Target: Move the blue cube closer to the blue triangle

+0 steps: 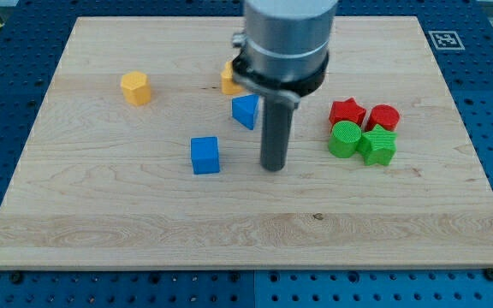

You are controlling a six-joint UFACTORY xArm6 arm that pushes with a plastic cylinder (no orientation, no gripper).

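Observation:
The blue cube (204, 155) lies left of the board's middle. The blue triangle (246, 111) lies up and to the right of it, a short gap away, just left of the rod. My tip (272, 168) rests on the board to the right of the blue cube, about a cube's width and a half from it, and below the blue triangle. It touches neither block.
A yellow hexagon block (135, 88) lies at the upper left. Another yellow block (230, 79) is half hidden behind the arm. At the right sit a red star (347, 111), a red block (384, 117), a green cylinder (345, 139) and a green star (377, 146).

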